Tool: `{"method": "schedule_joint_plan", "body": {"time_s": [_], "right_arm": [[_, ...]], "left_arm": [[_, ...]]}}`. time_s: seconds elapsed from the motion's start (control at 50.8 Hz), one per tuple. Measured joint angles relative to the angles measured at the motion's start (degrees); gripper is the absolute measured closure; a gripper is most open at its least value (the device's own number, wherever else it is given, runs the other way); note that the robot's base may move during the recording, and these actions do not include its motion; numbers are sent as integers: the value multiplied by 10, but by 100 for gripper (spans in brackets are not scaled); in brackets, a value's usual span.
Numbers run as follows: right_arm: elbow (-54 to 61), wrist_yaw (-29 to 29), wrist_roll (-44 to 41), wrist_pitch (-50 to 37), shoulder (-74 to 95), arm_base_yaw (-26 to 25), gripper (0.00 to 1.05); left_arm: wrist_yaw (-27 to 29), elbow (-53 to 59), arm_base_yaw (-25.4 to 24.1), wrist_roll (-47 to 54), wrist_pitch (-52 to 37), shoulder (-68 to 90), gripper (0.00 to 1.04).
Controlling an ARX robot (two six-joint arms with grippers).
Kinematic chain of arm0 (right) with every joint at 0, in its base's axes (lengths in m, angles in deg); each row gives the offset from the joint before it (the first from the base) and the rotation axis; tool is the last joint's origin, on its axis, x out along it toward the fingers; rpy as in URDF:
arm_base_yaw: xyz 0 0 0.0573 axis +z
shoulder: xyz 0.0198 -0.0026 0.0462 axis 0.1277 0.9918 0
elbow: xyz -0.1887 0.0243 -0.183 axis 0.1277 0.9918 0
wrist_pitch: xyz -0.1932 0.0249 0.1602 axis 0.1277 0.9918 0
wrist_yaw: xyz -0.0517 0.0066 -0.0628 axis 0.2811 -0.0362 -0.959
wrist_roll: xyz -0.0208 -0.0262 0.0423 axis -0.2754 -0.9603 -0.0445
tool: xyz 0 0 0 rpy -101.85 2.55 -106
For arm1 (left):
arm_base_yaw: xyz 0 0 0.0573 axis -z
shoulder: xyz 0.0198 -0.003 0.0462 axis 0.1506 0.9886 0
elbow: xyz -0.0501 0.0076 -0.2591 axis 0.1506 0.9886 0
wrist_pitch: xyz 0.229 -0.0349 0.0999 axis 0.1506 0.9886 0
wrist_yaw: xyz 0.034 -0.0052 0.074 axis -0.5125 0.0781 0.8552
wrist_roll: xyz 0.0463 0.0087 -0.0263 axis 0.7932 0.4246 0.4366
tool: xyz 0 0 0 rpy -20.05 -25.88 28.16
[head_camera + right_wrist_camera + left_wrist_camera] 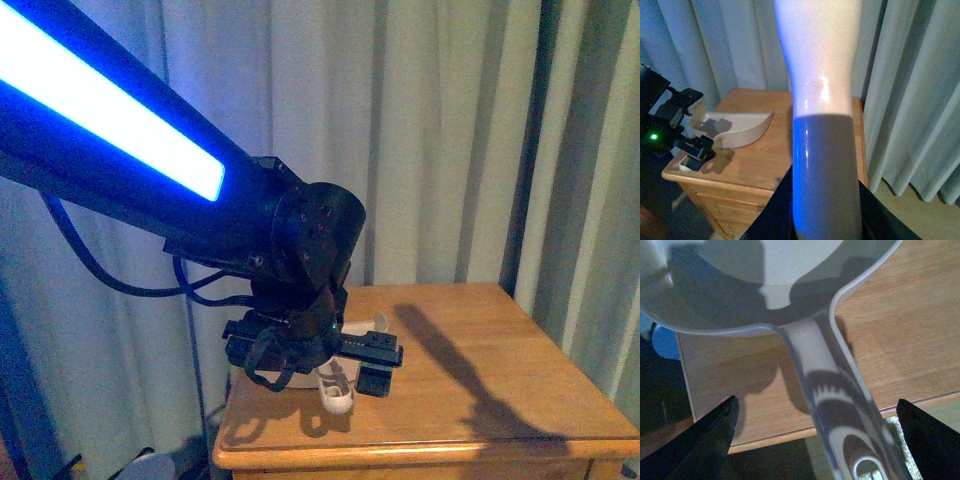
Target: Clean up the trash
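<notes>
Dustpan handle (832,405) overhangs the table's (920,340) near edge between the left gripper's (816,401) wide-open jaws.

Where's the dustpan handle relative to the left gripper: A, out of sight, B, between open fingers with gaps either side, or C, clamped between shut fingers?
B: the left wrist view shows the dustpan handle running between the spread fingers of the left gripper, clear on both sides.
</notes>
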State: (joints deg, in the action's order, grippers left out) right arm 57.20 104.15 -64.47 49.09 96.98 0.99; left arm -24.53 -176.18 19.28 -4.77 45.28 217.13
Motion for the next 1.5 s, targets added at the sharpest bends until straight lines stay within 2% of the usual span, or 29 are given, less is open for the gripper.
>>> {"method": "schedule_joint_plan", "body": {"time_s": [1.005,1.083,1.221,1.458,1.497], "right_arm": [[0,0,0,0,0,0,86],[0,0,0,0,0,0,86],[0,0,0,0,0,0,86],[0,0,0,0,0,0,86],[0,0,0,0,0,0,86]], "left_arm": [[5,-44,5,-2,0,69,9],[6,-45,3,-2,0,71,22],[7,-46,3,2,0,73,40],[8,-52,0,18,-1,73,80],[9,-52,-1,20,-2,73,81]]}}
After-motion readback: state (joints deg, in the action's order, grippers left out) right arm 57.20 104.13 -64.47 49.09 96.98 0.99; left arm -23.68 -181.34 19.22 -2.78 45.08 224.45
